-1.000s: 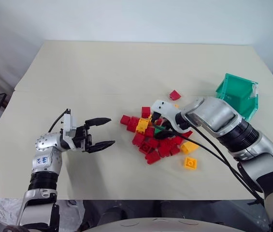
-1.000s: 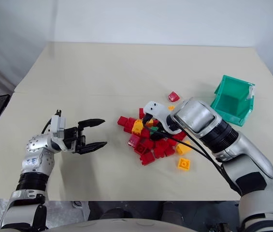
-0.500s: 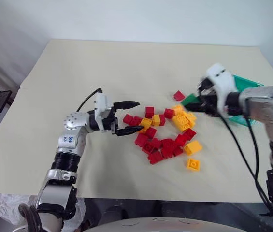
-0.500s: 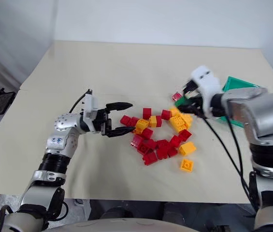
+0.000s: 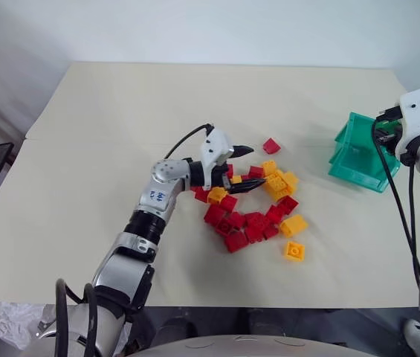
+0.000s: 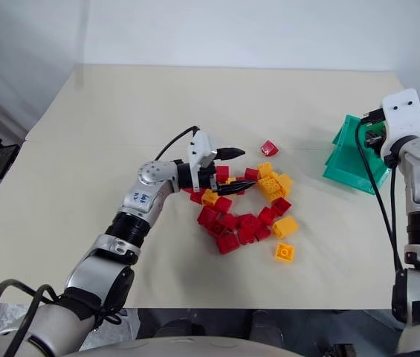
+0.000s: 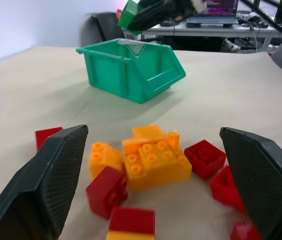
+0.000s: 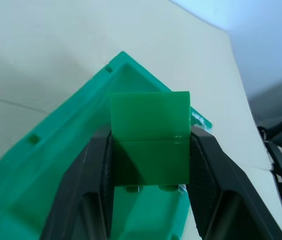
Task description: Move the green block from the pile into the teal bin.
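On the cream-coloured table point(image 5: 120, 119), the small teal-green plastic storage bin point(image 5: 358, 152) with the slanted open front sits at about three o'clock from the table's middle, near the right edge. The right gripper point(image 8: 149, 150) hangs directly over that bin – its two black fingers point(image 8: 208, 175) are pressed against opposite sides of the small green studded plastic brick point(image 8: 149, 142), so the jaws stand only as wide as the brick and clamp it. In the right wrist view the bin's teal rim and inner walls spread out below the held brick, which is above the bin and not resting in it. In the left wrist view the same brick shows as a green shape point(image 7: 129, 12) held above and behind the bin point(image 7: 131, 70). The pile of small red and yellow studded plastic bricks point(image 5: 258, 212) lies loosely scattered just right of the table's middle, well apart from the bin, with one red brick point(image 5: 270, 146) lying alone at twelve o'clock from the cluster and one yellow brick point(image 5: 294, 251) at five o'clock. The left gripper point(image 5: 243, 167) hovers at the pile's ten o'clock edge, pointing toward three o'clock – its fingers point(image 7: 56, 175) are spread wide and hold nothing, with a joined clump of yellow bricks point(image 7: 153, 160) framed between them.
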You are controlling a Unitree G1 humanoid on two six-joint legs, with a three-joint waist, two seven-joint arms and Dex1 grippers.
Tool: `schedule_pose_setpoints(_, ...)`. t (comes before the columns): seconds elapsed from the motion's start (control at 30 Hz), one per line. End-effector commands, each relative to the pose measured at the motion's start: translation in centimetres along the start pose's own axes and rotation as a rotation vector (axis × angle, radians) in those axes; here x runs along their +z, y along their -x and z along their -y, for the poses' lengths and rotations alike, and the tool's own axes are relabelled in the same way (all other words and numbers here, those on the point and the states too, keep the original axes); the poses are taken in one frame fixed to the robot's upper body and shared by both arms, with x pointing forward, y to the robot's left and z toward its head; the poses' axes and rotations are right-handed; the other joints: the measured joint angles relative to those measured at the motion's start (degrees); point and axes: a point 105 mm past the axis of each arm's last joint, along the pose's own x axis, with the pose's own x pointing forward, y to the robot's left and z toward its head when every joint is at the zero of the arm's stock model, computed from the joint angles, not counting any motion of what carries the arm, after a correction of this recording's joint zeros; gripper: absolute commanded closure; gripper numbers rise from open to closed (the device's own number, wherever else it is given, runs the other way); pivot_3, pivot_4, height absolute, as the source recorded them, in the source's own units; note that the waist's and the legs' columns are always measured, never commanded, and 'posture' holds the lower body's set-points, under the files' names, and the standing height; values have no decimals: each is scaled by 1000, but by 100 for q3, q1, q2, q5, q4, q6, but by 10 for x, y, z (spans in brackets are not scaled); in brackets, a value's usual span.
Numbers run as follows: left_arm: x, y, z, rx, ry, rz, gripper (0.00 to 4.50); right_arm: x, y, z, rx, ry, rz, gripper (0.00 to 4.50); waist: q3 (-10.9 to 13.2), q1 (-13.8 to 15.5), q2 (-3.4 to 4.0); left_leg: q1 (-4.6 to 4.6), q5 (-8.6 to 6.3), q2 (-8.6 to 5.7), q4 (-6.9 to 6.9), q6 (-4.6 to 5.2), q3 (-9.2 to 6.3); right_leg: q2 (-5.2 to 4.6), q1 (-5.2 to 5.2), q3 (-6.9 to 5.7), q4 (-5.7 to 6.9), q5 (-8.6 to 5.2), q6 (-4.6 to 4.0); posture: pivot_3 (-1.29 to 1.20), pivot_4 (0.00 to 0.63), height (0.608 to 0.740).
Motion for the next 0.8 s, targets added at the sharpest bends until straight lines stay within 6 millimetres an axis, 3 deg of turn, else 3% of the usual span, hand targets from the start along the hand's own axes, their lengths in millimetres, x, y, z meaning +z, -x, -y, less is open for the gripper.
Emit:
schedule_pose_setpoints(0.03, 15, -5, -8, 34, -25, 32, 0, 8, -3, 9, -18, 30, 48, 1713, 2, -7, 3, 0, 0, 0, 0, 0, 0, 0, 0, 0, 0, 0, 0, 0, 150, 740)
schedule_pose_setpoints(0.2, 14, 0, -17, 97, 26, 15, 0, 15, 3, 8, 7, 46, 81, 14, 4, 23, 7, -3, 1, -1, 1, 3, -4, -3, 0, -1, 0, 0, 0, 0, 150, 740)
schedule_pose_setpoints(0.27, 18, 9, -18, 100, 7, 38, 0, 28, 13, 1, 52, 73, 138, 14, 6, 25, 11, -3, 2, -1, 1, 3, -5, -3, 0, -1, -1, 0, 0, 0, 150, 740)
schedule_pose_setpoints(0.4, 23, 32, -15, 68, 20, 76, 0, 42, 40, -35, 267, 75, 251, 14, 9, 26, 15, -6, 1, 1, 1, 2, -6, -2, -6, -1, 0, 0, 0, 0, 150, 740)
schedule_pose_setpoints(0.47, 20, 65, -15, 83, 52, 64, 0, 35, 74, -69, 523, 121, 309, 14, 8, 50, 15, -7, 1, 1, -1, 2, -9, -2, -6, -2, -2, 0, 0, 0, 150, 740)
schedule_pose_setpoints(0.57, 15, 110, -8, 60, 91, 43, 0, 12, 118, -96, 816, 152, 312, 14, 10, 74, 17, -6, -1, 6, -3, -2, -13, 10, -6, -3, -6, 0, 0, 0, 150, 740)
schedule_pose_setpoints(0.63, 13, 137, -3, 35, 81, 31, 0, -1, 139, -101, 962, 91, 306, 14, 11, 87, 18, -7, -2, 2, 3, -1, -10, 9, -5, 2, -6, 0, 1, 0, 150, 740)
schedule_pose_setpoints(0.8, -6, 190, -9, 138, 91, -94, 0, -40, 137, -81, 970, 48, 224, 14, 19, 106, 20, 15, -8, -4, 50, 14, -53, -2, 47, 8, -12, 10, 16, 0, 150, 740)
